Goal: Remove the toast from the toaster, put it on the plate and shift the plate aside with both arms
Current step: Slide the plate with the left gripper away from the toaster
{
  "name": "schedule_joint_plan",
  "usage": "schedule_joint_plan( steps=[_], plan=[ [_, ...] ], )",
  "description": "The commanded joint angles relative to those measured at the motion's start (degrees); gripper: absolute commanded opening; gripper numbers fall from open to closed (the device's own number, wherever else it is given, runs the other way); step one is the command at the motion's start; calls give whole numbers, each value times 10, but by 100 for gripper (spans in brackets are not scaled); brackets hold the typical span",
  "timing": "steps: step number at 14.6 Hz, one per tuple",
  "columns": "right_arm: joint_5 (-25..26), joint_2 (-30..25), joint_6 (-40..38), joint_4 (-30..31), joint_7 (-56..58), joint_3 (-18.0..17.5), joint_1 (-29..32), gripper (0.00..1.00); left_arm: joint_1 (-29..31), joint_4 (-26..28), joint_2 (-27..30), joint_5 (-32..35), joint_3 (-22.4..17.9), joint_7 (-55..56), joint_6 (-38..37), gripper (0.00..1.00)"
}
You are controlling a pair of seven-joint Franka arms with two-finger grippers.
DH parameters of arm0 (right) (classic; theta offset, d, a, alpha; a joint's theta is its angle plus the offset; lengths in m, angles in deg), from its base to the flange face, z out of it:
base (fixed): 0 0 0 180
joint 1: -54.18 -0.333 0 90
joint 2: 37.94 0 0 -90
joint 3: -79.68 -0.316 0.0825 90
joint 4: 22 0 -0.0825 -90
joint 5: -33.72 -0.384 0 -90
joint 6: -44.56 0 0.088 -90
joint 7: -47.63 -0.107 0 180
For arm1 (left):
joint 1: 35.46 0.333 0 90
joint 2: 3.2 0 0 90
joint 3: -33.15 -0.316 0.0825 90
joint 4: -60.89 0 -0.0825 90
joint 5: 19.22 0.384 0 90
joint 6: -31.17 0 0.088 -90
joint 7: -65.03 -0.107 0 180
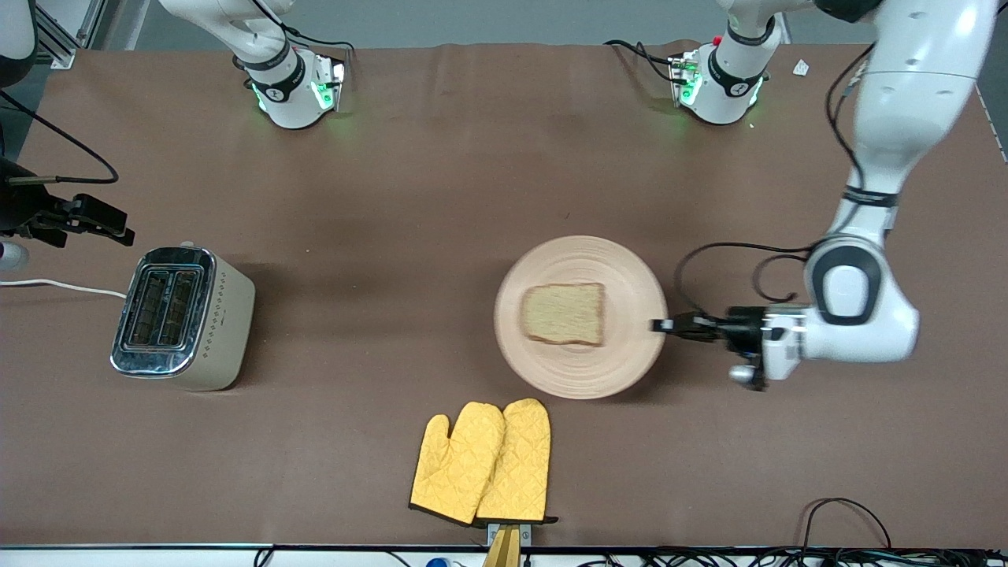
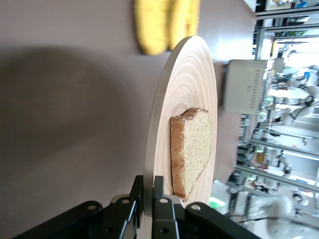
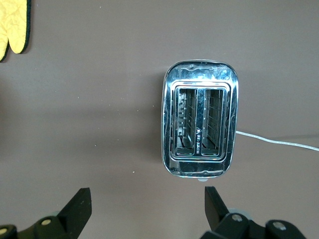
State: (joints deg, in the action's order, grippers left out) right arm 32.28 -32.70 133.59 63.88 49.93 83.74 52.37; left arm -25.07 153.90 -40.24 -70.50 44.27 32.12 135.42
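The plate [image 1: 580, 316], round, pale beige wood with concentric ring grooves, is held up in the air above the middle of the table with the toast [image 1: 564, 313] lying flat on it, slightly toward nine o'clock of the plate's centre in the front view. The toast is showing as one roughly square, light brown speckled slice with a darker crust. The left gripper [image 1: 660, 325] is clamping the plate's rim at three o'clock, with one finger [image 2: 160, 211] above the rim and the other below.

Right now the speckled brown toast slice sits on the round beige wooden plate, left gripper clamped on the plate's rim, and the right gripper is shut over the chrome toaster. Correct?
Not quite. The right gripper is open, its fingers spread wide over the toaster, as the right wrist view shows. The rest holds: the toast sits on the plate, and the left gripper is clamped on its rim.
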Motion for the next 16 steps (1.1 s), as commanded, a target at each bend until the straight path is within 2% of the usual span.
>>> schedule_joint_plan(
  steps=[1, 4, 8, 11, 13, 15, 16],
  plan=[
    [5, -9, -4, 5, -9, -20, 23, 100, 87, -6, -27, 19, 15, -83, -42, 0],
    [6, -9, -4, 5, -10, -36, 34, 100, 175, -38, -77, 52, 14, -167, -96, 0],
    [6, -9, -5, 5, -10, -38, 34, 100, 243, -72, -123, 87, 14, -194, -133, 0],
    [6, -9, -6, 5, -10, -37, 30, 100, 265, -85, -153, 87, 11, -192, -135, 1],
    [6, -9, -7, 6, -11, -37, 31, 100, 266, -96, -173, 87, 8, -189, -134, 5],
    [6, -10, -7, 6, -11, -38, 30, 100, 266, -102, -175, 88, 7, -188, -134, 19],
    [6, -10, -7, 6, -11, -38, 28, 100, 266, -104, -174, 90, 6, -189, -134, 52]
  ],
)
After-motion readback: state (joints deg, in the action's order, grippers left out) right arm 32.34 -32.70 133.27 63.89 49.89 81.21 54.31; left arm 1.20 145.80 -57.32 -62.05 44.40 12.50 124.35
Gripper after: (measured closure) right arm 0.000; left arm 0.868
